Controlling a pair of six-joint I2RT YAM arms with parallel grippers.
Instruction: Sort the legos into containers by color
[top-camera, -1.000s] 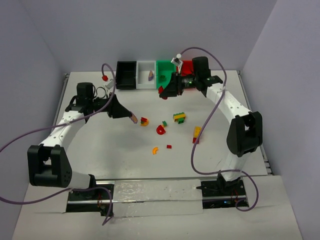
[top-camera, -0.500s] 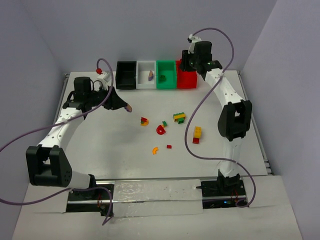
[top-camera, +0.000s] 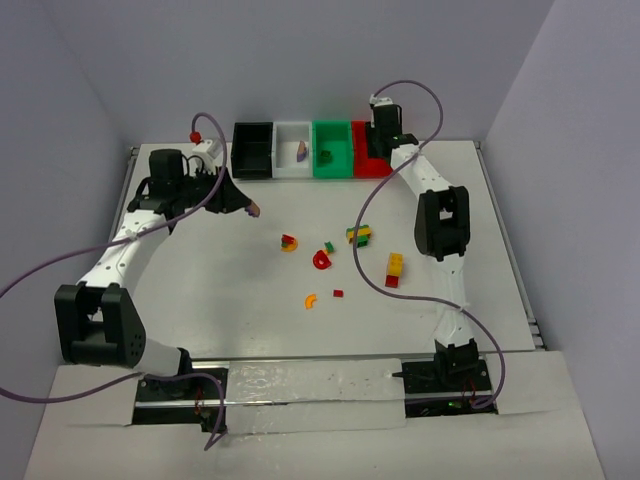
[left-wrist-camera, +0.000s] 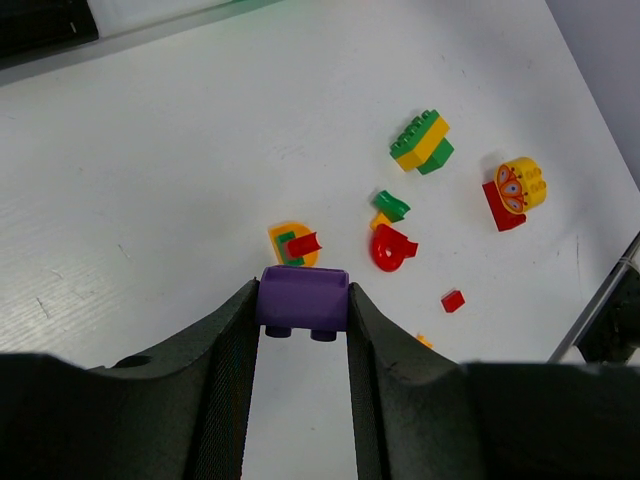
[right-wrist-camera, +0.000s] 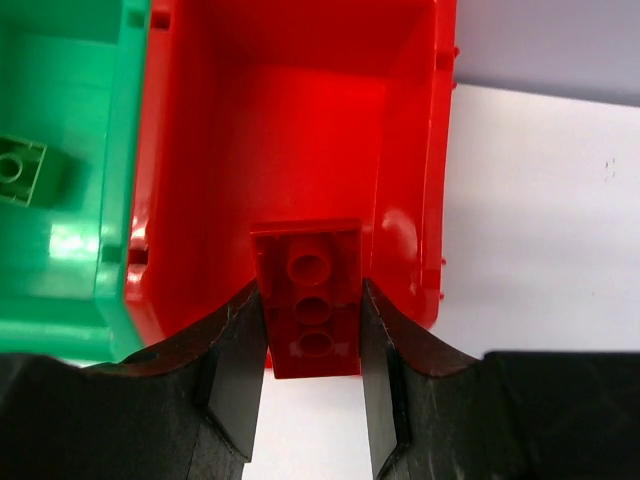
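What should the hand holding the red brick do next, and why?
Open and release the brick into the red bin. The right gripper is clamped on a red brick whose near end seems to overhang the bin's near rim, so dropping now might miss.

A white tabletop (top-camera: 220, 300) is enclosed on three sides by plain, pale lavender-grey walls: a back wall (top-camera: 300, 60), a left wall (top-camera: 45, 180) and a right wall (top-camera: 585, 150). The right side of the tabletop is edged by a thin metal frame (top-camera: 512, 250). Faint scratches on the surface are shown in the left wrist view. A shiny, crinkled strip (top-camera: 310, 383) is laid across the near edge. The scene is lit softly and evenly, and only faint shadows are cast.
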